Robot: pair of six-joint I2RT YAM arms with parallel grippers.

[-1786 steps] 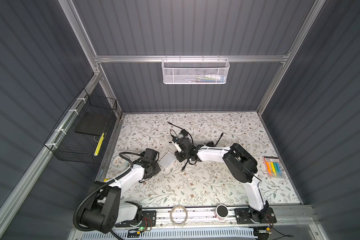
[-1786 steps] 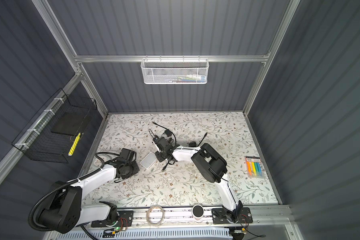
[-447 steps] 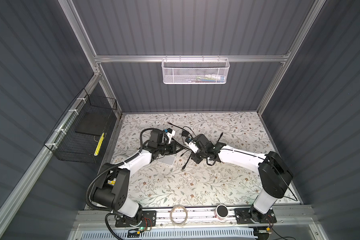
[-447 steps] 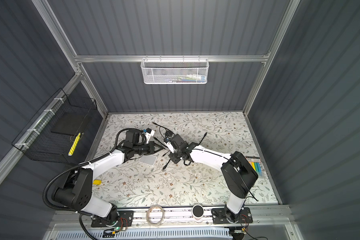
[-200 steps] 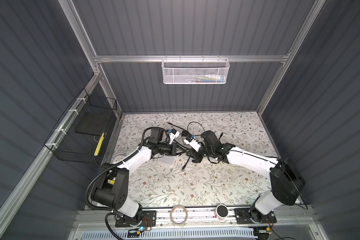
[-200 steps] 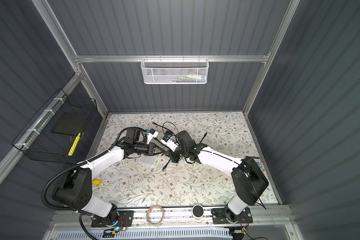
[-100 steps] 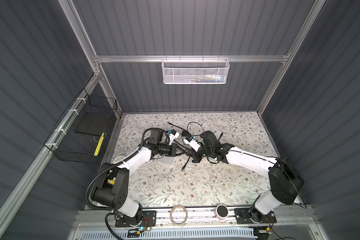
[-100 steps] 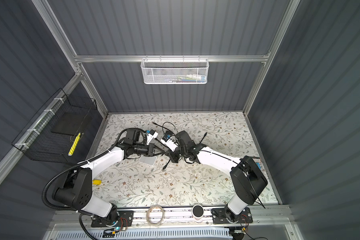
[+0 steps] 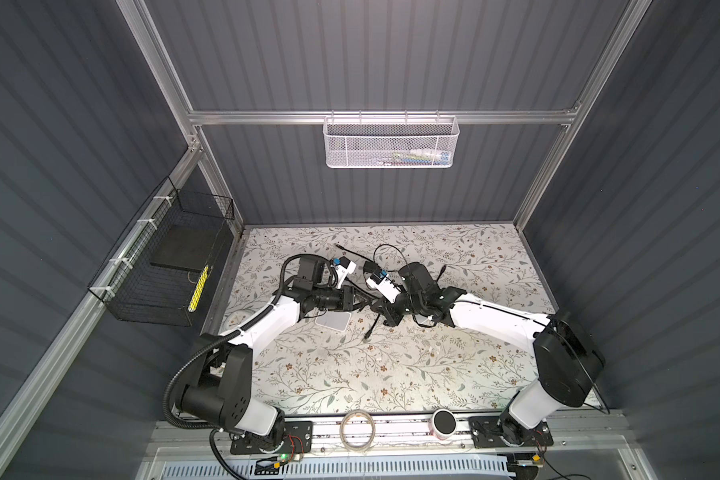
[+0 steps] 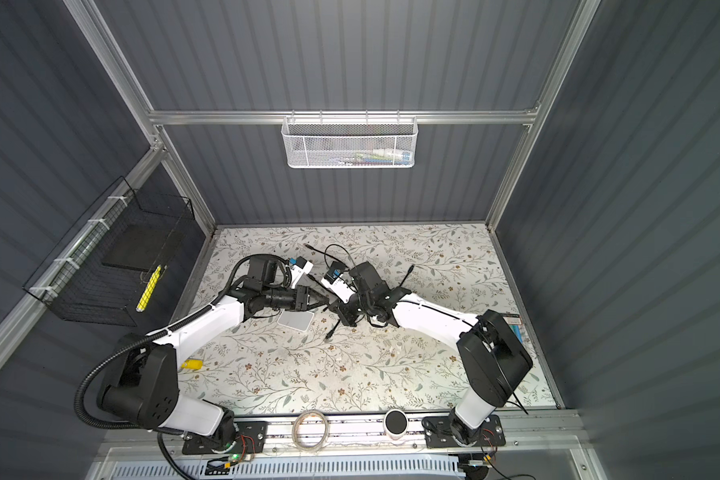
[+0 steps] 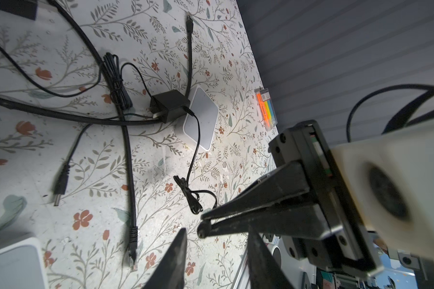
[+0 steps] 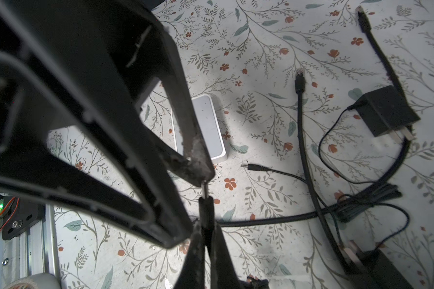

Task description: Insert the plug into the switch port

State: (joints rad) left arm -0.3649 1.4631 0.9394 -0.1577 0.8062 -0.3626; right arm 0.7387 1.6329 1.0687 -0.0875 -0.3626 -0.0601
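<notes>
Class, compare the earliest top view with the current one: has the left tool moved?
Yes: rightwards. The left tool, once left of the white switch, now sits past its upper right corner.

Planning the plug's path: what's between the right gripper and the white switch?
In the right wrist view, a finger of the left gripper crosses between the right gripper and the switch.

Ethernet plug [image 11: 133, 250], barrel plug [image 11: 60, 184] clear; white switch [image 11: 10, 265] partly hidden by left gripper.
</notes>
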